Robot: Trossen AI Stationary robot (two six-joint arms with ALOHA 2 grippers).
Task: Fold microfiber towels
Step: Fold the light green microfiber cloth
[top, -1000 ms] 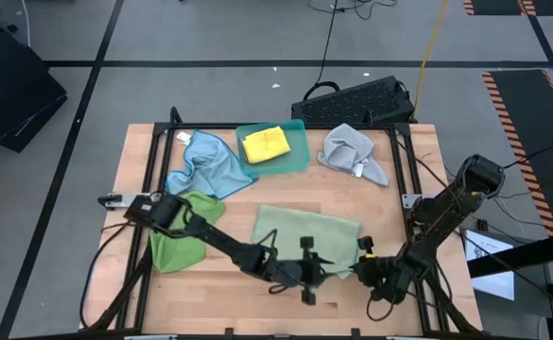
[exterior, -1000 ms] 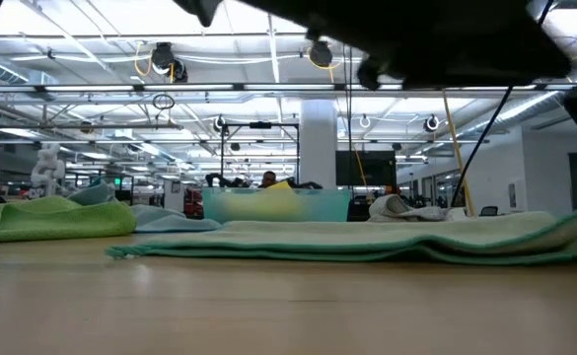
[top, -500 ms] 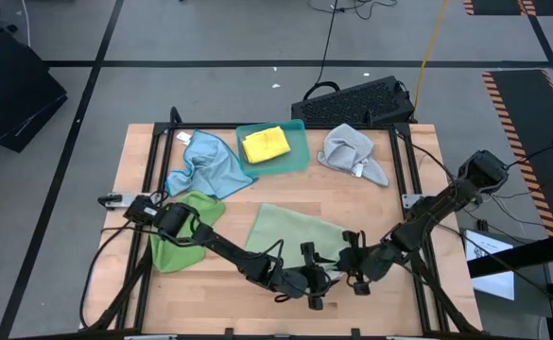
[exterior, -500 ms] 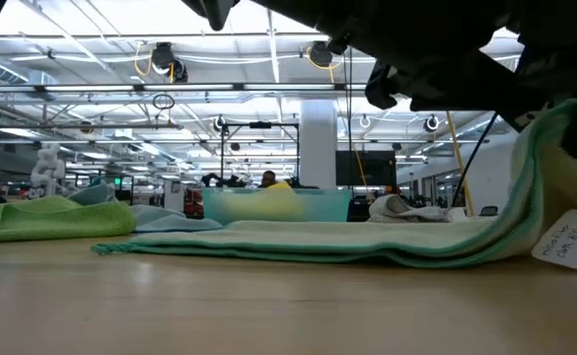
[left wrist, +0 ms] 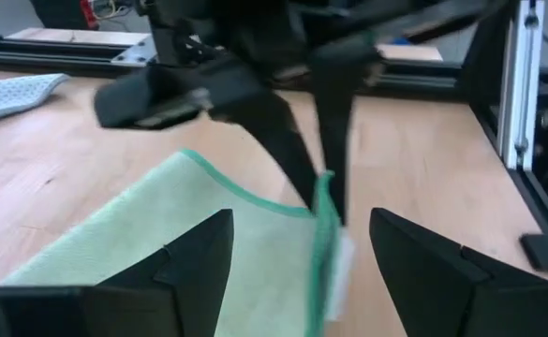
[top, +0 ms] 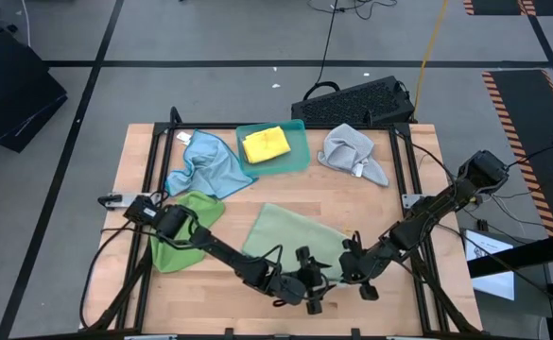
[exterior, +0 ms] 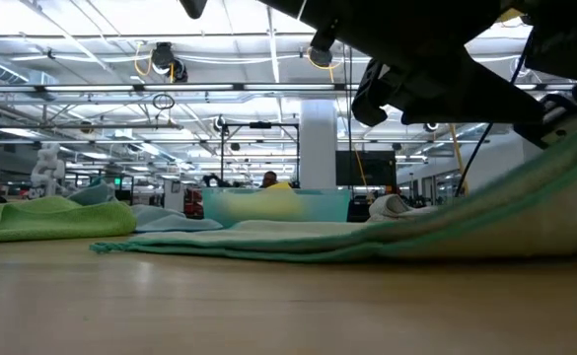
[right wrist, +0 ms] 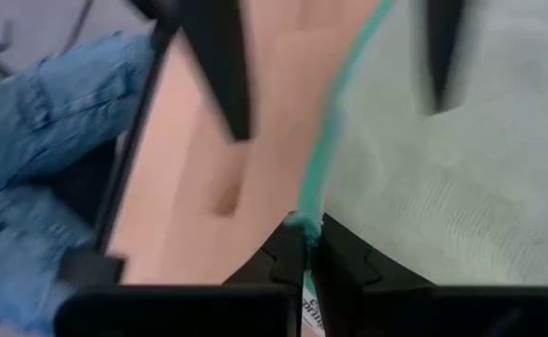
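A light green towel (top: pixel 290 234) with a teal hem lies spread at the table's middle. Its near right corner is raised, and my right gripper (right wrist: pixel 306 245) (top: pixel 350 267) is shut on it. In the low view that side of the towel (exterior: pixel 525 202) slopes up off the wood. My left gripper (top: pixel 311 288) (left wrist: pixel 297 271) is open just left of that corner. Its fingers stand on either side of the raised hem (left wrist: pixel 324 234) without touching it. A brighter green towel (top: pixel 183 238) lies bunched at the left. My right gripper pinches the towel's near right corner (right wrist: pixel 303 223) between its two fingers, on the teal hem beside a white label. The fingers slant down from the table's right. The corner is lifted clear while the rest of the towel lies on the table.
At the far side are a light blue towel (top: pixel 205 162), a teal tray (top: pixel 295 156) holding a yellow towel (top: pixel 265 144), and a grey towel (top: pixel 352 153). A black case with a handle lies beyond the far edge. A person's jeans (right wrist: pixel 30 112) show past the table.
My right gripper has swung from the near right toward the table's middle and risen, rolling as it went. It has drawn the light green towel's near right corner up off the table, while the far and left parts have stayed flat. My left gripper has shifted slightly toward the near edge.
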